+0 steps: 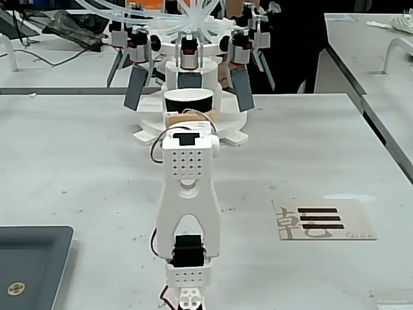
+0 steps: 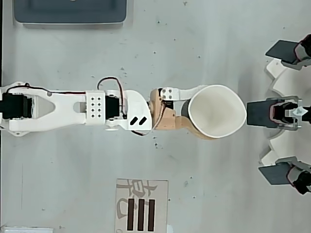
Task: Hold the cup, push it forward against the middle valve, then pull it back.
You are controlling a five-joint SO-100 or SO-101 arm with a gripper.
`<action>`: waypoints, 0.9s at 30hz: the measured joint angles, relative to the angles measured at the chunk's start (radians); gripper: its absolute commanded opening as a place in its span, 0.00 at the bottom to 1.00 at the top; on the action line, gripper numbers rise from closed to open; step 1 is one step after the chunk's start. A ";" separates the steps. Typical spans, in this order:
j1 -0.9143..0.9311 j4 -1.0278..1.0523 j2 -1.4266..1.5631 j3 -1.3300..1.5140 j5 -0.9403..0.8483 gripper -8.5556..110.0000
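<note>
Cup sits upright at the tip of the white arm, its open mouth facing the overhead camera, and the gripper is clamped around its lower body, one white finger on the 12 o'clock side and one tan finger on the 6 o'clock side, both touching the wall. In the overhead view the cup lies at 3 o'clock from the arm's wrist, and the middle valve lies at 3 o'clock from the cup, its dark-grey paddle just beside the cup's rim with no table showing between them, so they are up against each other. Two more slanted grey paddles stand at about 1 o'clock and 5 o'clock from the cup, well clear of it. In the fixed view the cup shows its white rim and dark outer wall directly at 12 o'clock from the arm, with the middle valve straight above it and the white dispenser base around it. A printed card with black bars lies at 4 o'clock from the arm, and a dark tray rests at 8 o'clock, both flat on the grey table.
</note>
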 measured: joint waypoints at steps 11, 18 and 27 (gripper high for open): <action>0.000 -0.009 0.000 0.028 0.000 0.09; 0.000 -0.009 0.000 0.028 0.000 0.09; 0.000 -0.009 -0.086 -0.031 0.000 0.10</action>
